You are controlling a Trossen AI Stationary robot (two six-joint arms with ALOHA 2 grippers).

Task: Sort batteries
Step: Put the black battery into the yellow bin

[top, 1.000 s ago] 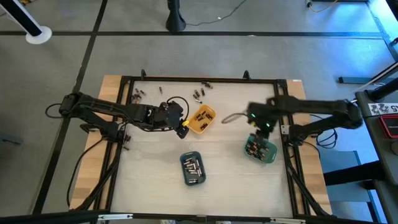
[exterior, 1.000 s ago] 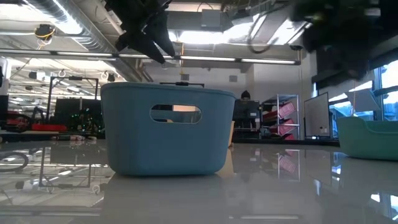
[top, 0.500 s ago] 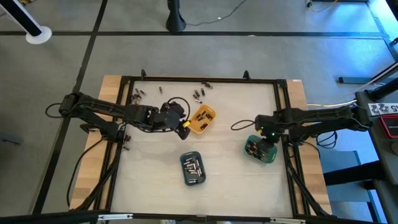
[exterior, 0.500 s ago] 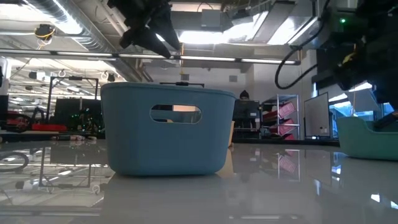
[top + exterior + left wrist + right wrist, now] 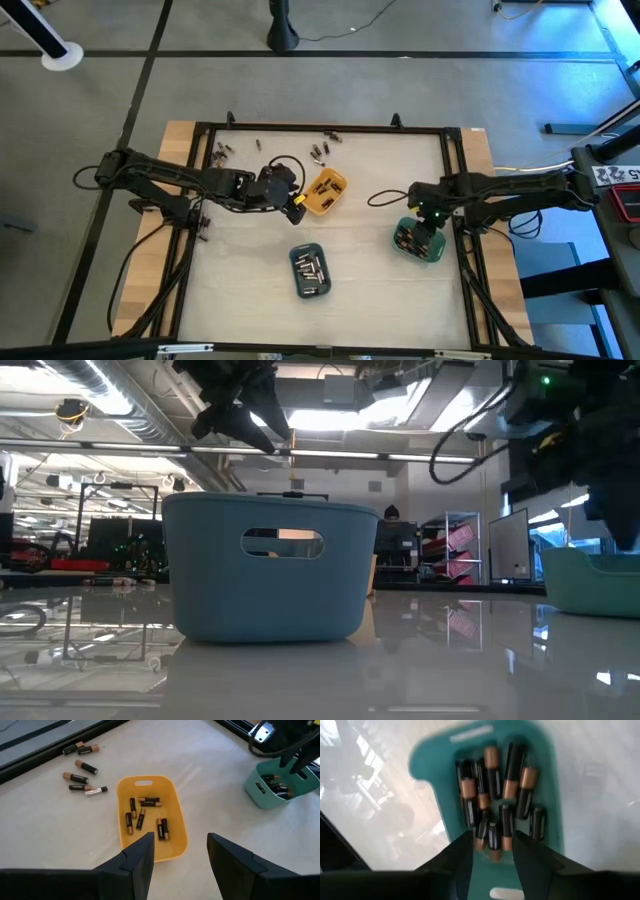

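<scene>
Batteries lie in three trays: an orange tray (image 5: 150, 817), a green tray (image 5: 490, 795) and a slate-blue tray (image 5: 310, 270). Loose batteries (image 5: 82, 770) are scattered on the table near its far edge (image 5: 320, 150). My left gripper (image 5: 180, 845) hangs open above the near end of the orange tray, with nothing between its fingers. My right gripper (image 5: 492, 845) points steeply down over the green tray (image 5: 418, 240), open, its fingers apart above the batteries (image 5: 492, 785) lying inside.
A black frame (image 5: 320, 127) runs around the white table top. More loose batteries (image 5: 222, 152) lie at the far left. In the low view the slate-blue tray (image 5: 265, 570) stands in front and the green tray (image 5: 590, 580) shows at the right.
My right gripper has come down and toward the table's near right, from above the bare table onto the green tray, and is still moving. My left arm has kept still.
</scene>
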